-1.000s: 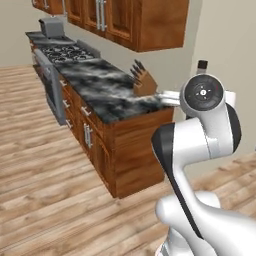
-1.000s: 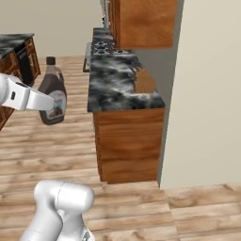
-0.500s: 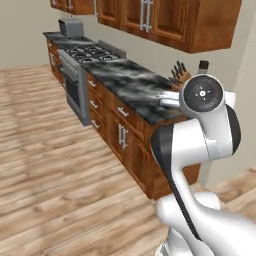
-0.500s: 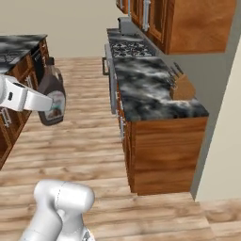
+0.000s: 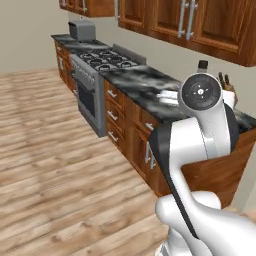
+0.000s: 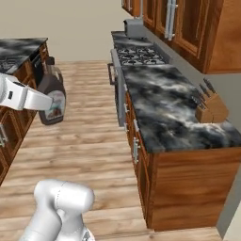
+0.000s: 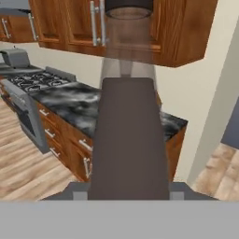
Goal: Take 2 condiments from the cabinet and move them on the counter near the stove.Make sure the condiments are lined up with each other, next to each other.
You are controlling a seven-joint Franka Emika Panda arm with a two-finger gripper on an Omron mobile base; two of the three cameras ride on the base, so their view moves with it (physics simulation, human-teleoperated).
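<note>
At the left edge of the right base view, the gripper (image 6: 47, 101) is holding the dark grey-brown bottle (image 6: 52, 94) upright above the wooden floor (image 6: 89, 141), its jaws closing narrowly on the bottle's body, with the label facing out and the black cap on top. In the hand view that same bottle (image 7: 128, 140) is running up the middle of the frame, its dark body rising from the bottom and its neck and cap reaching the top edge. In the left base view the bottle's black cap (image 5: 202, 64) is peeking above the arm's round white joint at the right of the frame. Beyond the bottle, the marble counter (image 6: 169, 108) is stretching from the lower right toward the upper middle of the right base view, with a wooden knife block (image 6: 210, 106) sitting near its right edge, close to the near end. Farther along, the stove (image 6: 139, 54) is standing in the counter run, its black grates showing, and a small grey toaster (image 6: 133, 27) is resting on the counter past it, at the top of the frame. Along the upper right, the wall cabinet (image 6: 188, 23) is hanging over the counter with its doors shut and its long grey handles (image 6: 170, 19) showing.
</note>
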